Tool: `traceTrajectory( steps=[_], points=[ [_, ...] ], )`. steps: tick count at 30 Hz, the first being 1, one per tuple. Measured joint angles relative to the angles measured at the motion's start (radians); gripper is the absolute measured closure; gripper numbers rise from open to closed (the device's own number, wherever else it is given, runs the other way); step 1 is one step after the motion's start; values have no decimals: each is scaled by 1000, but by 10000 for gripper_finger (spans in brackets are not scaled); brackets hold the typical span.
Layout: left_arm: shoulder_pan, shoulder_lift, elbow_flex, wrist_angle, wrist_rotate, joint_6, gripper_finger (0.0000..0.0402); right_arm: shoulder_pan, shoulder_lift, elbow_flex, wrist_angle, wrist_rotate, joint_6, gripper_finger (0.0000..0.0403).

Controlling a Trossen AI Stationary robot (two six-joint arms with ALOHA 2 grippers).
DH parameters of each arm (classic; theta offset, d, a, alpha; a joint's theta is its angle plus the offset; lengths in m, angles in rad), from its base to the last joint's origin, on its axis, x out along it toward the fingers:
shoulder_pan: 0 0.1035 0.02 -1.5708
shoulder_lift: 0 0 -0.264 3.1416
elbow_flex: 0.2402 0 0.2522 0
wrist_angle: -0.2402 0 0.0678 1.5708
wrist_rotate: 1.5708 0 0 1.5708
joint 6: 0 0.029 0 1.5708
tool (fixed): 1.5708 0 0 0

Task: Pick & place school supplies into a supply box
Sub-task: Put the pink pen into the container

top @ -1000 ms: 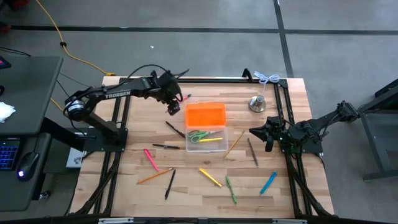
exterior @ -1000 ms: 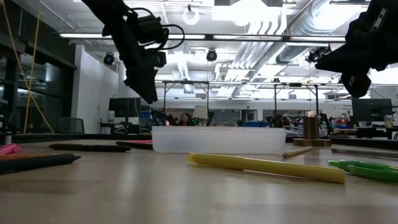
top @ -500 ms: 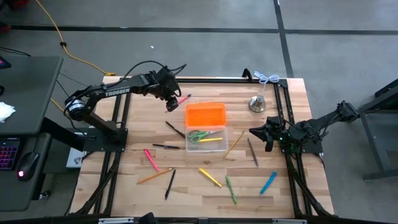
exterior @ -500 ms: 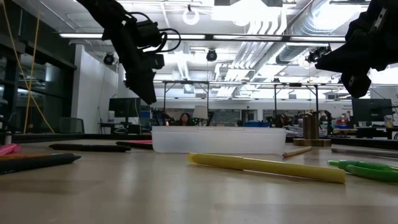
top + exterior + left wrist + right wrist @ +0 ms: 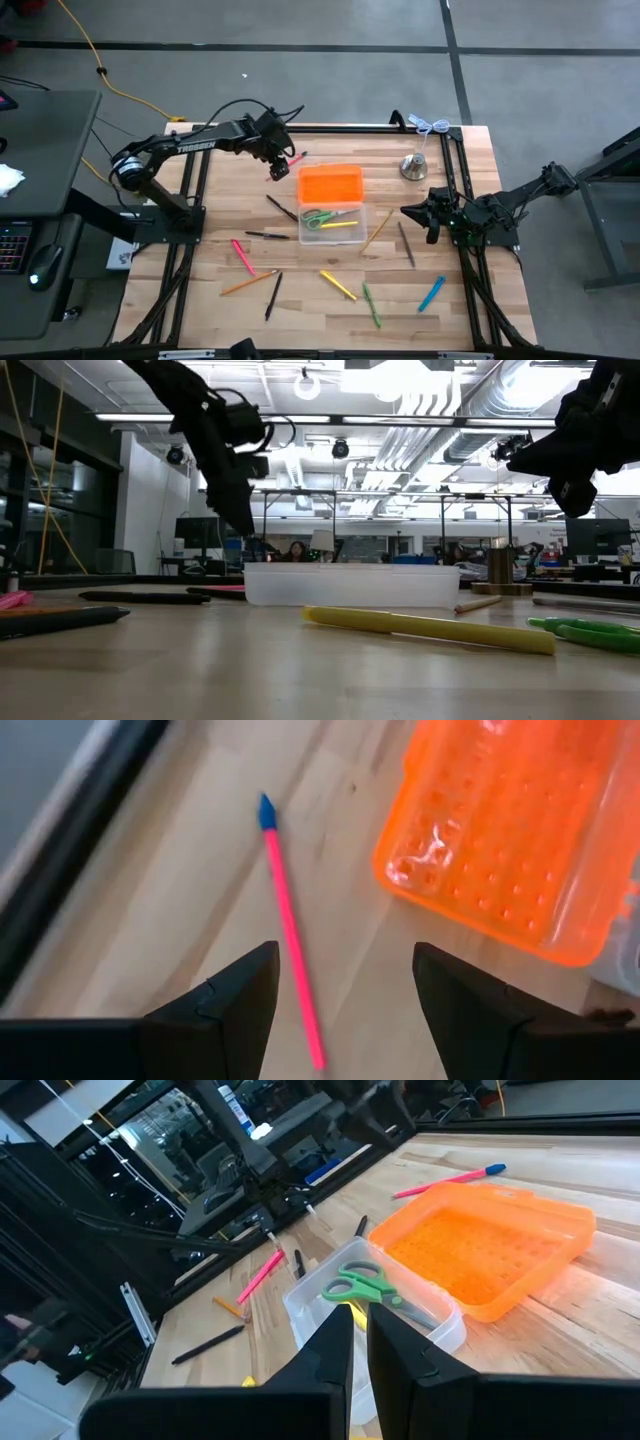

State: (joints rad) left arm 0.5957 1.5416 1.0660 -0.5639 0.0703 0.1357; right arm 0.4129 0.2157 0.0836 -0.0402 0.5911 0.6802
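Wooden slats make up my surface [image 5: 200, 250], with grey floor around it. Over the last second I have lowered the left end effector [image 5: 274, 168] a little; its fingers stay spread wide and hold nothing. In the left wrist view it now looks down on a pink pen [image 5: 292, 942] with a blue cap, which lies between the two fingers' lines. I read that as lining up on the next pick, not a grasp: the low view shows the end effector well above the surface.

That pink pen [image 5: 295, 158] lies just beside the orange lid's [image 5: 331, 183] far left corner, apart from it. Its long axis runs diagonally, blue cap pointing away from the lid toward the far edge, tail toward the end effector. My open fingers seem to straddle it across its length, so a straight descent should suit.

Inside the box I see green scissors [image 5: 318, 215] and a yellow pen [image 5: 340, 225]. Other pens and pencils are scattered around it.

My right end effector [image 5: 431, 222] has not moved: pinched shut, empty, waiting right of the box.
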Motion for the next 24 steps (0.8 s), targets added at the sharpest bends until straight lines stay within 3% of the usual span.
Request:
traceTrajectory(
  steps=[13, 24],
  points=[
    [0, 153, 1, 41, 33, 16, 140, 0, 0, 0, 0, -28, 30, 391],
    [1, 229, 63, 45, -29, 44, 140, 0, 0, 0, 0, -44, 46, 391]
  ],
)
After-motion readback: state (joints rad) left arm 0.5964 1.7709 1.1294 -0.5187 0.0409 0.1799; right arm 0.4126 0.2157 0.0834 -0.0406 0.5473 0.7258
